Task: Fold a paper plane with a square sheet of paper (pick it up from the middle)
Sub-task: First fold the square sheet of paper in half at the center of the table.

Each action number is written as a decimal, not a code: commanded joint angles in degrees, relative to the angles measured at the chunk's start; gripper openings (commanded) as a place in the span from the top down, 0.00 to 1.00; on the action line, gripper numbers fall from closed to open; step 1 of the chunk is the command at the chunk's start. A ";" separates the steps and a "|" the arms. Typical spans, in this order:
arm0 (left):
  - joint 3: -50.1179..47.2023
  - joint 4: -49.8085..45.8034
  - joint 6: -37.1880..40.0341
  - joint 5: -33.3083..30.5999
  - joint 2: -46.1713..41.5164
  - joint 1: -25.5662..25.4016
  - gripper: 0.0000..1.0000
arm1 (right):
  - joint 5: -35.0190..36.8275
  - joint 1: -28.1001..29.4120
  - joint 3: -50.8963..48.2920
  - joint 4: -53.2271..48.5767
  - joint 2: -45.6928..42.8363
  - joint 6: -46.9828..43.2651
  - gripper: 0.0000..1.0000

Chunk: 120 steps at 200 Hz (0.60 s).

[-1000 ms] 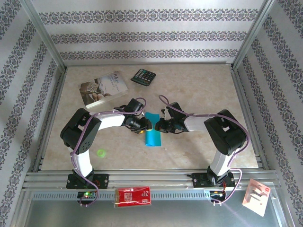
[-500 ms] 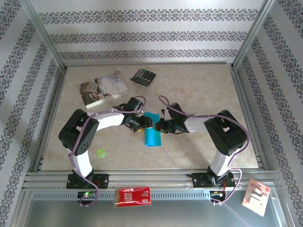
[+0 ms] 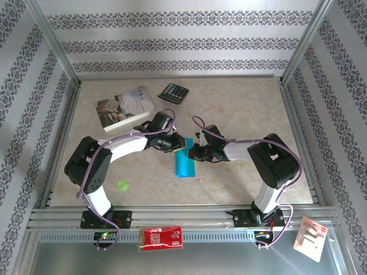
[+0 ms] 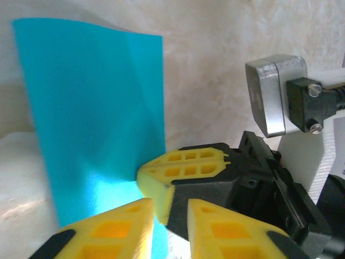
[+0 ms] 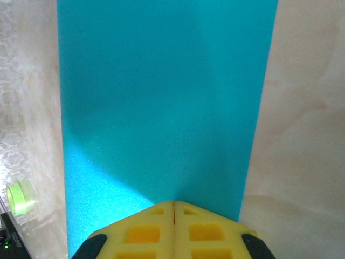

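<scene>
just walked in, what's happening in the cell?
Both arms are working a blue paper mid-table, partway to a paper plane. It lies as a narrow rectangle with a crease and has no pointed nose yet. The right pincer is shut with its tips at the middle of the paper's right edge; I can't tell whether it is pinching or just pressing. The left pincer sits right opposite it, fingers slightly apart.
</scene>
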 commanded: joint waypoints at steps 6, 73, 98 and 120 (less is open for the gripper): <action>1.29 0.47 -0.59 0.80 3.97 -0.25 0.82 | 8.66 0.26 -3.30 -7.39 3.71 -0.71 1.00; -4.14 1.39 1.47 -1.44 7.44 2.97 0.84 | 8.69 0.28 -3.21 -7.48 4.41 -0.79 1.00; -3.53 0.53 2.46 -0.94 7.67 3.57 0.81 | 7.81 0.20 -3.30 -6.94 4.68 -0.61 1.00; -3.19 2.08 1.32 0.74 5.12 3.53 0.78 | 7.86 0.09 -3.52 -6.97 4.35 -0.43 1.00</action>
